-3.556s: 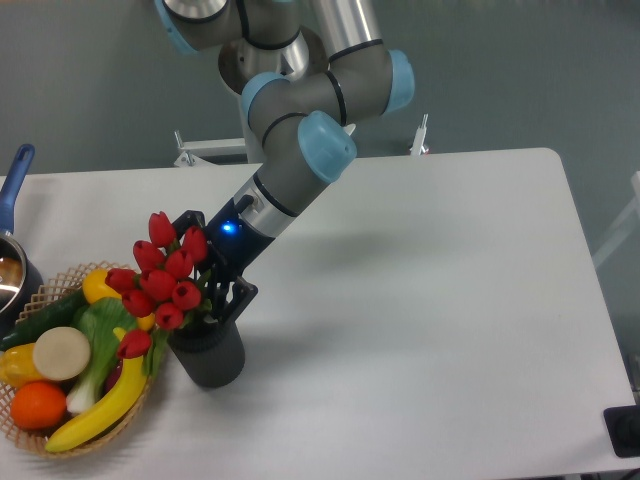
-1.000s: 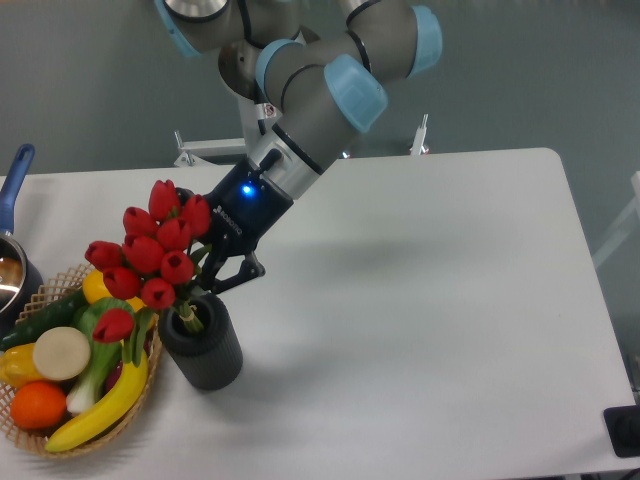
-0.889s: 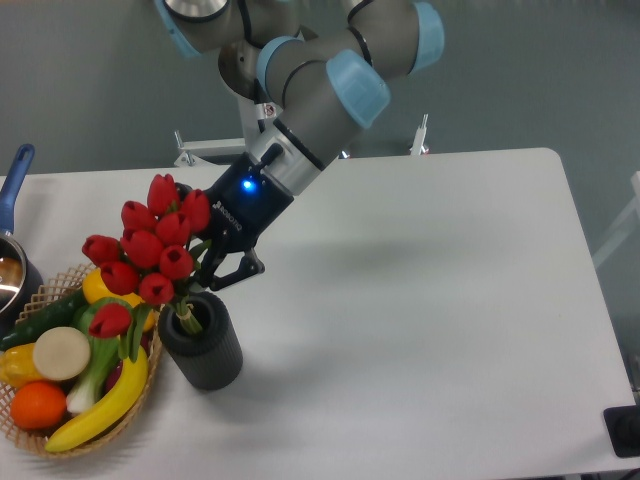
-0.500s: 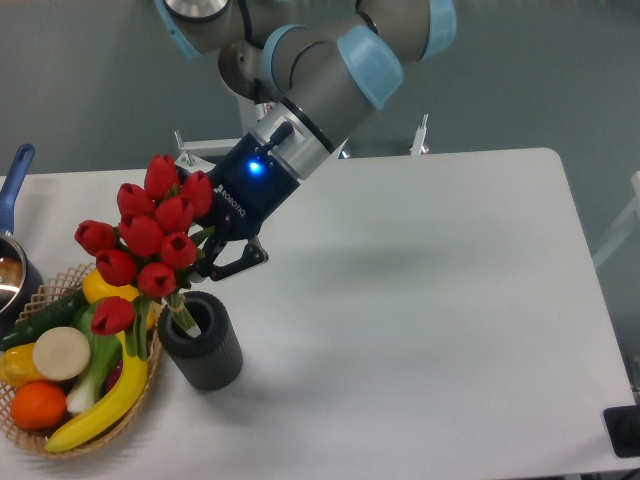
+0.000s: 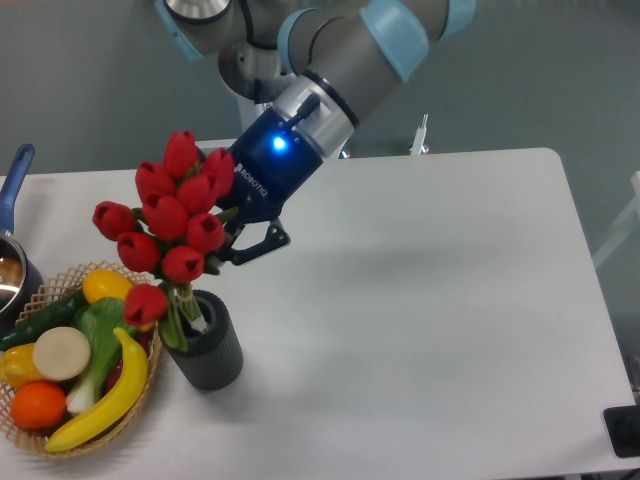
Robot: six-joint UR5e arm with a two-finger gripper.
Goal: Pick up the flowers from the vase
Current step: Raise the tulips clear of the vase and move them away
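Note:
The flowers (image 5: 170,220), a bunch of red tulip buds with green stems, are held up and tilted to the left. Their stem ends hang above the mouth of the vase (image 5: 205,345), a dark ribbed cylinder standing on the white table. My gripper (image 5: 232,245) comes in from the upper right and is shut on the flowers just below the buds. Its fingertips are mostly hidden by the buds and leaves.
A wicker basket (image 5: 25,425) of toy fruit and vegetables stands right beside the vase on the left. A pot with a blue handle (image 5: 12,190) is at the left edge. The white table (image 5: 430,300) stretches to the right.
My gripper has risen and moved slightly right with the flowers in it. The bunch has come up out of the vase. The vase has stayed put.

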